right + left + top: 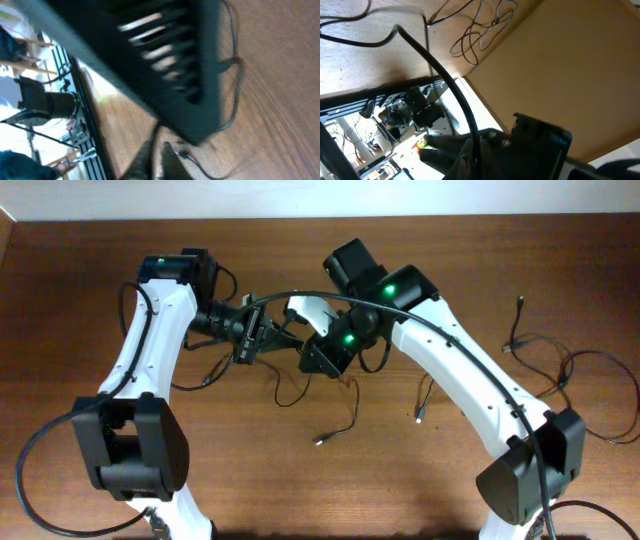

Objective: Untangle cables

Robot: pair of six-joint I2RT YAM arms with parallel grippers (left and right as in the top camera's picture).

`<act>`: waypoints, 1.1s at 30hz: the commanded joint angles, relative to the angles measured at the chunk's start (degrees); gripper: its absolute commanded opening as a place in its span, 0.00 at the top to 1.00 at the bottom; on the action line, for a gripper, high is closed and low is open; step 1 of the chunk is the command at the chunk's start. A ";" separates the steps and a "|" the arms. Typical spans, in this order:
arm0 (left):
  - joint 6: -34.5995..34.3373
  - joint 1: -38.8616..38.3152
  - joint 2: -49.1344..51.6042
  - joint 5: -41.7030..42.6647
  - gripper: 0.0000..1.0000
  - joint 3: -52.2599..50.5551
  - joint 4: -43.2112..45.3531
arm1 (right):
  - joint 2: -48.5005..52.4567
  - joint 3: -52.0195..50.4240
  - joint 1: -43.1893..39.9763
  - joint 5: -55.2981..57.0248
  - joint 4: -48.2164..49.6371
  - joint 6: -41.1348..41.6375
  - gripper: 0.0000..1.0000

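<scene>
Thin black cables (pixel 290 385) hang looped over the wooden table from the grippers. One plug end (pixel 320 440) and another (pixel 418 418) lie nearer the front. My left gripper (pixel 292 343) and right gripper (pixel 318 360) meet tip to tip above these loops. In the left wrist view the fingers (pixel 472 160) are a dark mass crossed by the thin cable (pixel 445 75) they hold, seen close up. In the blurred right wrist view the fingers (pixel 159 162) show a narrow gap. A thin cable's plug (pixel 184 155) lies against the right finger.
A second bunch of thin cables (pixel 560 370) lies at the table's right, with a plug (pixel 520 302) towards the back; it also shows in the left wrist view (pixel 480 35). The right arm's thick cable (pixel 470 345) arcs over the centre. The left arm (pixel 165 60) fills the right wrist view.
</scene>
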 commanded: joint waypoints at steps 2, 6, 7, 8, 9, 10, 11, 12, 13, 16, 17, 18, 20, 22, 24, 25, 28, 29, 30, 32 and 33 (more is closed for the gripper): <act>0.83 -0.20 0.13 -8.07 0.78 0.70 -0.02 | 0.28 -0.04 -0.07 1.11 1.31 0.35 0.96; 12.09 -0.07 0.13 -22.99 0.11 0.72 0.11 | -0.24 0.15 -0.98 1.75 4.26 4.33 0.96; 18.16 0.07 0.13 -24.90 0.01 0.70 -0.50 | -0.61 1.31 -1.33 2.05 4.15 4.35 0.96; 21.59 0.24 0.13 -24.83 0.01 0.70 -1.09 | -1.16 3.10 -1.64 3.80 3.80 5.42 0.96; 25.22 0.72 0.13 -24.63 0.01 0.72 -1.90 | -1.75 4.87 -1.92 6.27 3.48 6.21 0.96; 28.09 1.46 0.13 -24.65 0.01 0.72 -2.60 | -2.84 8.26 -2.38 10.49 2.29 6.27 0.96; 30.23 2.27 0.13 -24.70 0.01 0.72 -2.93 | -3.61 10.60 -2.64 13.16 1.38 6.25 0.96; 31.28 3.04 0.13 -24.92 0.01 0.72 -2.91 | -4.48 13.49 -2.97 16.22 0.50 6.25 0.96; 31.39 4.04 0.13 -25.09 0.01 0.72 -2.73 | -5.20 16.15 -3.32 18.91 0.04 6.25 0.96; 31.36 6.49 0.13 -25.09 0.01 0.72 -0.90 | -7.13 23.80 -4.94 29.40 -0.20 6.23 0.96; 31.39 6.67 0.13 -25.16 0.01 0.72 -0.20 | -7.48 25.92 -5.84 33.27 -0.04 6.23 0.96; 31.34 6.69 0.13 -25.99 0.01 0.72 0.24 | -7.56 27.91 -7.23 37.42 0.17 6.23 0.96; 31.34 6.69 0.13 -27.96 0.01 0.72 0.85 | -7.56 29.16 -10.34 44.76 1.22 6.23 0.96; 31.36 6.69 0.13 -29.90 0.01 0.70 2.36 | -7.39 29.14 -14.51 50.29 1.09 6.27 0.96; 31.36 6.69 0.13 -31.12 0.01 0.70 3.21 | -7.30 29.14 -19.23 50.82 -0.70 7.85 0.96; 31.36 6.69 0.13 -31.12 0.01 0.70 3.63 | -7.19 29.14 -21.35 50.80 -1.75 8.98 0.96; 31.36 6.69 0.13 -31.10 0.01 0.70 4.68 | -5.53 28.96 -27.89 50.27 -5.31 9.25 0.96; 31.36 6.69 0.13 -31.10 0.01 0.70 4.68 | -4.85 28.96 -29.05 49.33 -6.47 9.25 0.96; 31.36 6.69 0.13 -31.10 0.01 0.70 4.68 | -3.54 28.81 -30.53 48.76 -7.98 9.27 0.96; 31.36 6.69 0.13 -31.10 0.01 0.70 4.68 | -2.05 28.37 -32.17 48.83 -8.70 10.80 0.96; 31.36 6.69 0.13 -31.10 0.01 0.70 4.68 | -1.18 28.24 -33.07 48.81 -8.72 11.89 0.96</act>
